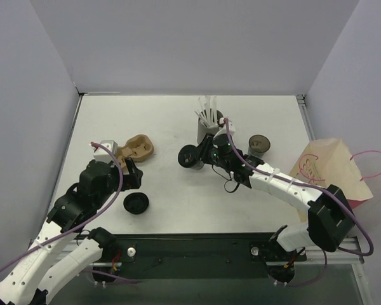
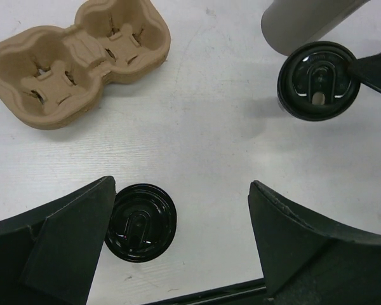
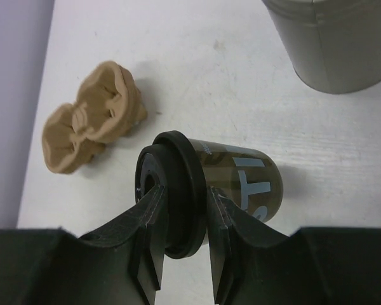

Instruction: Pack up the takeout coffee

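A brown takeout coffee cup [image 3: 257, 181] with a black lid [image 3: 181, 190] is tipped on its side near the table's middle [image 1: 189, 157]. My right gripper [image 3: 184, 241] is shut on the lid's rim, one finger on the lid's face and the other behind the rim. From the left wrist the lid faces the camera [image 2: 319, 81]. A second dark cup [image 1: 259, 145] stands open and upright to the right. My left gripper [image 2: 181, 190] hangs open above the table, with a loose black lid [image 2: 141, 222] beside its left finger.
A brown pulp cup carrier [image 1: 136, 149] lies at the left. The grey straw holder [image 1: 209, 127] with white straws stands just behind the held cup. A tan paper bag [image 1: 330, 171] with pink handles lies at the right edge.
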Action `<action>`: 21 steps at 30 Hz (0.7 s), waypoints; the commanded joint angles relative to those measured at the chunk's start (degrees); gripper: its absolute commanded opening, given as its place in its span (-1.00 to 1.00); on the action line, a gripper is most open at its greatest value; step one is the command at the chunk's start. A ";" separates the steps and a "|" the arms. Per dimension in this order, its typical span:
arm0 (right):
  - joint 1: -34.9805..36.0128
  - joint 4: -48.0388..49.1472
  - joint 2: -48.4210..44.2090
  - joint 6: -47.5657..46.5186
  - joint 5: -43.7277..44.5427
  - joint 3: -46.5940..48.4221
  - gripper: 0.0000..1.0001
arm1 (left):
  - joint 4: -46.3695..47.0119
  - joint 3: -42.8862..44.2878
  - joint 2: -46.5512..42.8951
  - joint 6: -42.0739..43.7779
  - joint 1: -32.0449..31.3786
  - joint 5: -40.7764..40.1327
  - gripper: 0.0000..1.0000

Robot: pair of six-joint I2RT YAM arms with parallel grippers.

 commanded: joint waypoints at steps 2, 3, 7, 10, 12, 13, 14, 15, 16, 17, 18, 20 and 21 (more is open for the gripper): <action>-2.79 16.46 1.53 8.66 1.88 -1.60 -0.73 | 0.59 0.63 -2.02 0.26 0.12 -2.66 0.90; -3.58 16.37 1.26 9.01 2.34 -1.61 -0.73 | 0.32 0.55 -2.28 0.26 0.12 -2.67 0.90; -7.79 15.85 1.17 10.59 1.74 -2.13 -0.73 | 0.76 0.37 -2.63 0.17 0.03 -2.49 0.90; -11.13 15.49 -0.32 11.13 2.35 -4.67 -0.73 | 0.85 0.28 -2.37 0.26 0.03 -2.49 0.90; -13.94 13.83 -1.37 11.04 1.73 -5.73 -0.73 | 0.67 0.37 -2.46 0.26 0.03 -2.49 0.91; -14.82 13.91 -1.72 11.12 1.21 -7.39 -0.73 | 0.76 0.28 -2.46 0.26 0.03 -2.49 0.91; -16.66 14.34 -2.51 11.47 0.94 -8.36 -0.73 | 0.67 0.46 -2.46 0.26 0.03 -2.49 0.91; -17.46 15.04 -2.95 11.91 0.33 -9.24 -0.73 | 0.85 0.37 -2.46 0.26 0.03 -2.49 0.90; -18.17 16.01 -3.22 12.09 -0.11 -11.52 -0.74 | 0.85 0.46 -2.46 0.26 0.03 -2.49 0.91; -19.04 17.15 -3.92 12.53 -0.72 -12.50 -0.74 | 0.85 0.46 -2.46 0.26 0.03 -2.40 0.91; -20.53 19.16 -4.19 12.71 -1.77 -13.55 -0.73 | 0.85 0.37 -2.46 0.35 0.03 -2.32 0.91; -21.95 19.80 -4.54 13.06 -2.66 -15.05 -0.74 | 1.02 0.37 -2.46 0.35 0.03 -2.14 0.91; -23.17 20.32 -4.63 13.32 -2.92 -15.40 -0.74 | 0.94 0.28 -2.46 0.35 0.03 -2.14 0.91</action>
